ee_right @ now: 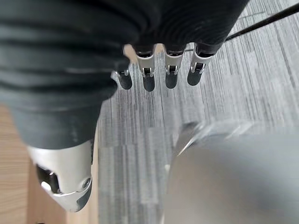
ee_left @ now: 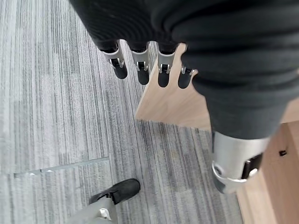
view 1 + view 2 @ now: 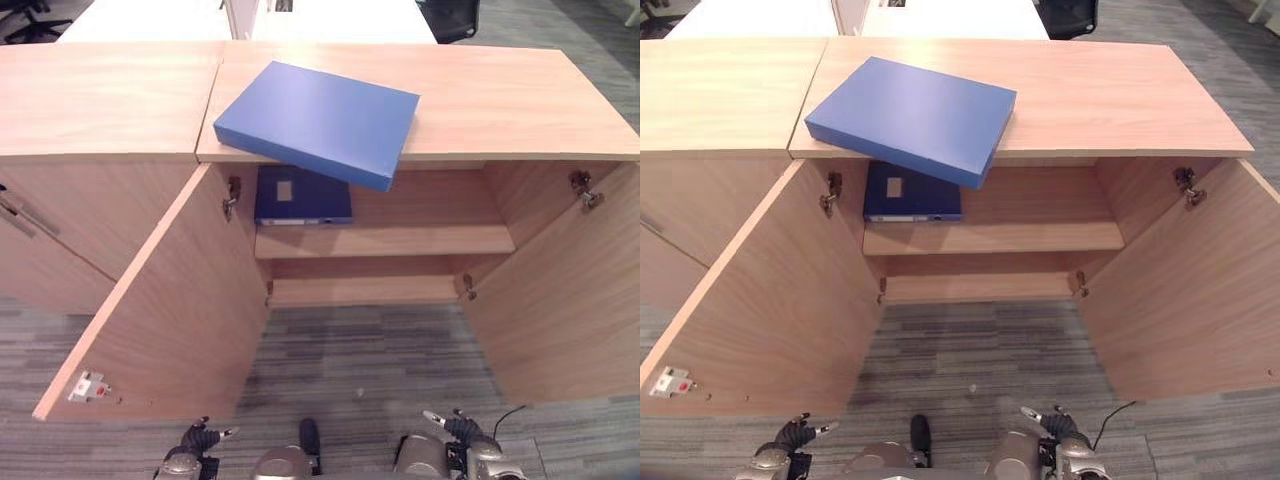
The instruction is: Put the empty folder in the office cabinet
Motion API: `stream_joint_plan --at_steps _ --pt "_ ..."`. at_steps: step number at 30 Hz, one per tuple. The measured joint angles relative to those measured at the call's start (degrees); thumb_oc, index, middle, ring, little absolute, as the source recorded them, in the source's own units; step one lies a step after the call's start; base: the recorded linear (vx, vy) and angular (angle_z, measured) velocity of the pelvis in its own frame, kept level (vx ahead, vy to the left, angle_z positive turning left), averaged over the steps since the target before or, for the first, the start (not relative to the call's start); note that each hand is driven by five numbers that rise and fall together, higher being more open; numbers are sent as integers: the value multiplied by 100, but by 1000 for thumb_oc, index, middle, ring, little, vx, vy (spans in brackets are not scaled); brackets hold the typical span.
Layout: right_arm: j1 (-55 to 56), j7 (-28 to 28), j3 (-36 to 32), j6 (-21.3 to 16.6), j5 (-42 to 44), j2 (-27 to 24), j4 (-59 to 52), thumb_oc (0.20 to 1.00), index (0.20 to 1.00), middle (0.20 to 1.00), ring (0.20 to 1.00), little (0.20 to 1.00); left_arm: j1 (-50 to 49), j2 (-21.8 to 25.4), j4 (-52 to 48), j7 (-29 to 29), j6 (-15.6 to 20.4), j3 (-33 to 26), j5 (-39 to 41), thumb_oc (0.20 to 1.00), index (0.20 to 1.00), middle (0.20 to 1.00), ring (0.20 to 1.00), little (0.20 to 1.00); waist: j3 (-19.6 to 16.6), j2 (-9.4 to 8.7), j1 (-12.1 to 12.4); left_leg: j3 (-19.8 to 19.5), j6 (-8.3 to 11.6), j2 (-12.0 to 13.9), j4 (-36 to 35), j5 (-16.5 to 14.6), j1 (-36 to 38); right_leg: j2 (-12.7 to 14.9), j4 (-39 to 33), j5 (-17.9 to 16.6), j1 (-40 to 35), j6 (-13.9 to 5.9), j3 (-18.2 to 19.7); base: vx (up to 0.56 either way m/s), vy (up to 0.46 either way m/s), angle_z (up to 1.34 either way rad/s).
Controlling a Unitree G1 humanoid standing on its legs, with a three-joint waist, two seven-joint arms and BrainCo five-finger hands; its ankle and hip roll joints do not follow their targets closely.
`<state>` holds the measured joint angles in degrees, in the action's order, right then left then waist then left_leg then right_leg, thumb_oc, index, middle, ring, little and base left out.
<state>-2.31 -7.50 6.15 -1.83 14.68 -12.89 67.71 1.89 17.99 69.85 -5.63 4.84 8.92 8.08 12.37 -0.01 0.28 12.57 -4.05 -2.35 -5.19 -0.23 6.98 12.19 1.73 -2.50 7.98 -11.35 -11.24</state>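
The blue folder lies flat and askew on the cabinet top, one corner jutting over the open compartment, where a darker binder rests on the upper shelf. Both doors stand open. Wrist views show the left hand and right hand low over carpet, fingers relaxed, empty

Grey striped carpet floor, white desks behind, black office chair at the back
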Motion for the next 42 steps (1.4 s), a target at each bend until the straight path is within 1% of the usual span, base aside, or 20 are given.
stream_joint_plan --at_steps 2,5,7,9,11,12,13,19,20,22,25,30,31,34,36,37,38,39,40,42 --pt "244 1 9 4 0 17 22 1000 1000 1000 1000 1000 -90 -10 -90 -2 13 -1 0 1000 1000 1000 1000 1000 -83 -80 -27 -102 -17 -74 -47 -81 172 0 -64 -282 -39 30 8 44 -56 41" --pt "472 4 27 17 -4 61 46 1000 1000 1000 1000 1000 -304 20 -186 -4 16 3 -2 1000 1000 1000 1000 1000 -312 -268 17 -237 165 -62 12 -196 406 25 -121 -584 -421 304 110 69 -132 22" --pt "464 5 27 46 -6 -34 28 1000 1000 1000 1000 1000 -433 -146 -183 2 14 1 -8 1000 1000 1000 1000 1000 -523 -166 40 -199 303 108 15 -212 446 -250 -683 -780 -748 557 89 36 -98 -10" --pt "364 7 30 47 -10 -161 -21 1000 1000 1000 1000 1000 -455 -312 -189 10 10 1 -62 1000 1000 1000 1000 1000 -545 -28 39 -198 393 228 161 -200 445 -355 -681 -719 -822 657 83 29 -105 -6" --pt "339 7 30 59 -11 -224 -27 1000 1000 1000 1000 1000 -429 -376 -234 9 18 0 -63 1000 1000 1000 1000 1000 -568 -7 54 -200 479 311 251 -237 400 -422 -681 -666 -879 730 81 16 -96 1" --pt "345 8 46 67 -14 -290 -25 1000 1000 1000 1000 1000 -402 -421 -245 12 20 1 -66 1000 1000 1000 1000 1000 -649 116 41 -221 544 419 211 -279 442 -534 -682 -635 -900 767 47 0 -108 8" --pt "346 9 46 71 -14 -314 -23 1000 1000 1000 1000 1000 -351 -427 -246 12 21 0 -67 1000 1000 1000 1000 1000 -679 180 20 -250 633 499 187 -343 443 -610 -682 -627 -900 780 3 -4 -108 13" --pt "420 59 51 125 -18 -288 48 1000 1000 1000 1000 1000 -306 -414 -230 7 3 4 -71 1000 1000 1000 1000 1000 -640 187 47 -357 633 684 64 -320 377 -674 -646 -550 -880 729 -224 6 -109 11" --pt "448 71 55 139 -18 -282 57 1000 1000 1000 1000 1000 -386 -406 -232 5 2 3 -71 1000 1000 1000 1000 1000 -645 204 57 -339 660 761 52 -295 367 -679 -367 -466 -785 788 -224 -5 -104 2" --pt "470 73 56 135 -18 -283 65 1000 1000 1000 1000 1000 -500 -401 -159 8 -11 6 -71 1000 1000 1000 1000 1000 -662 182 42 -364 733 832 41 -263 370 -571 27 -105 -695 715 -213 -16 -117 3" --pt "451 70 80 121 -19 -370 38 1000 1000 1000 1000 1000 -476 -467 -28 32 -18 22 -71 1000 1000 1000 1000 1000 -624 356 41 -442 898 1029 118 -140 344 -854 -672 -372 -993 852 -324 -16 -112 8" --pt "371 78 206 117 -20 -435 3 1000 1000 1000 1000 1000 -407 -498 -40 34 -8 16 -66 1000 1000 1000 1000 1000 -501 544 65 -525 1056 1129 342 -62 285 -969 -717 -386 -1091 901 -402 -138 -144 11" --pt "226 119 346 102 -25 -358 -35 1000 1000 1000 1000 1000 -148 -417 -35 26 8 13 -57 1000 1000 1000 1000 1000 -425 308 65 -685 1282 1051 1179 13 -421 -805 -722 -349 -867 947 -494 -116 -90 27" --pt "18 106 474 72 -53 -425 -22 1000 1000 1000 1000 1000 30 -483 -32 49 -5 127 -60 1000 1000 1000 1000 1000 -67 -38 190 -741 1402 1021 1615 130 -714 -780 -721 -351 -869 990 -533 -39 -60 9" --pt "-10 88 493 57 -66 -461 -19 1000 1000 1000 1000 1000 15 -515 -24 70 -14 298 -69 1000 1000 1000 1000 1000 -6 -193 203 -632 1146 691 1544 -36 -687 -688 -720 -333 -729 983 -506 30 22 -25" --pt "-140 84 511 48 -65 -585 42 1000 1000 1000 1000 1000 -21 -593 1 73 -12 320 -132 1000 1000 1000 1000 1000 -63 140 205 -676 654 550 1123 -363 -659 -844 -516 -142 -569 791 -553 106 96 -52" --pt "-135 105 501 102 -72 -458 197 1000 1000 1000 1000 1000 -6 -460 -47 69 4 398 -243 1000 1000 1000 1000 1000 -77 251 268 -544 486 743 698 -407 -568 -835 1542 524 -60 1022 -513 158 142 -23" --pt "-50 113 495 119 -74 -333 204 1000 1000 1000 1000 1000 -56 -356 -49 78 0 449 -278 1000 1000 1000 1000 1000 -165 53 213 -546 515 617 536 -387 -465 -737 1495 823 -227 863 -494 141 125 5" --pt "4 126 468 116 -75 -264 222 1000 1000 1000 1000 1000 -61 -279 -18 96 -3 453 -343 1000 1000 1000 1000 1000 -228 -81 184 -525 586 521 433 -233 -385 -725 968 935 -519 1066 -364 96 103 33" --pt "67 116 416 109 -76 -316 222 1000 1000 1000 1000 1000 -219 -371 -1 157 -25 459 -508 1000 1000 1000 1000 1000 -285 43 176 -548 608 653 364 9 -308 -879 431 726 -852 1002 -390 54 104 3"
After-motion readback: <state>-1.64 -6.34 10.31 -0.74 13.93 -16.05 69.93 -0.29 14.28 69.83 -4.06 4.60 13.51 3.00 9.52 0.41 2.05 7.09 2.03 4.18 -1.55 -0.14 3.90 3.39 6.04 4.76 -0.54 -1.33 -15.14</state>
